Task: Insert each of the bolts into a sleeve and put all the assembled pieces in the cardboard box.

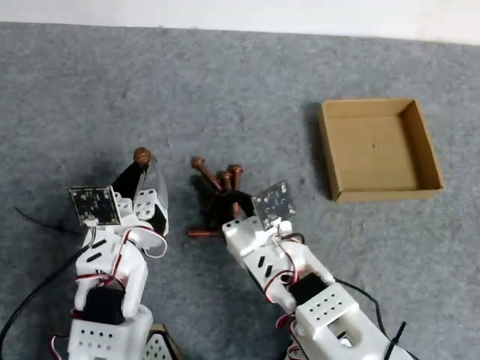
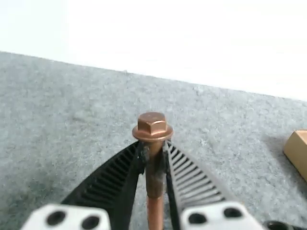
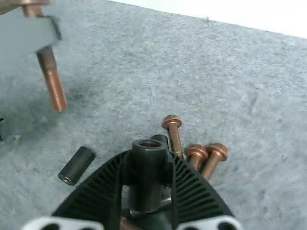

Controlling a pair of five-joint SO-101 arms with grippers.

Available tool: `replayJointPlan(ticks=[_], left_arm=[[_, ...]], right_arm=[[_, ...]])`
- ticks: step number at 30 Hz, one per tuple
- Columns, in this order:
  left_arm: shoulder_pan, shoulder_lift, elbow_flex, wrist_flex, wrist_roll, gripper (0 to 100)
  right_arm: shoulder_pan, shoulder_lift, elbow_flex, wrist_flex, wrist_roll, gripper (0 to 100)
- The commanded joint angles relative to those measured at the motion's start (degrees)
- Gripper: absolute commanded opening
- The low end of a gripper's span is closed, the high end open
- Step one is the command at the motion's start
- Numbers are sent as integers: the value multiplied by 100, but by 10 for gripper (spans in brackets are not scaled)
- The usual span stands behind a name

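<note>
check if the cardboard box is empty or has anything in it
Empty. The high view shows the cardboard box with a bare floor inside its walls; the loose bolts lie outside it on the grey mat.

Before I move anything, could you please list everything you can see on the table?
Held bolt: one, copper, upright with its head up in the left jaws.
Loose bolts: four, copper, on the mat by the right jaws; three fanned together, one lying apart.
Held sleeve: one, dark, upright in the right jaws.
Loose sleeves: at least two, dark, on the mat.
Box: one, brown cardboard, on the right arm's side, apart from the bolts.
Mat: one, grey, covering the table.
Left arm: one, white with black jaws, shut on the bolt.
Right arm: one, white with black jaws, shut on the sleeve.
</note>
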State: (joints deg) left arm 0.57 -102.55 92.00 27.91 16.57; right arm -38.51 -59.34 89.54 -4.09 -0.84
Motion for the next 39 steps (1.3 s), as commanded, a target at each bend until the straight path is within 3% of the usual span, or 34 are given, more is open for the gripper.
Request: replayJointPlan(ticks=[1,7,17,22,31,35,39], left_arm=[[48,-145,-391,-105,-26,6],[-119,-171,-514,-97,105,7],[-84,-171,-1473,774,2224,8],[22,-180,-1508,756,2312,8],[1209,-180,-1446,756,2321,8],[1297,-180,-1376,747,2321,8],[1297,-180,-1095,730,2321,8]], right_arm=[[-110,-171,101,-233,721,3],[-576,-171,690,-1349,1644,3],[-637,-171,989,-2018,1723,3],[-655,-171,989,-2018,1732,3],[-655,-171,989,-2018,1855,3],[-655,-171,989,-2018,2382,3],[-664,-171,989,-2018,2391,3]])
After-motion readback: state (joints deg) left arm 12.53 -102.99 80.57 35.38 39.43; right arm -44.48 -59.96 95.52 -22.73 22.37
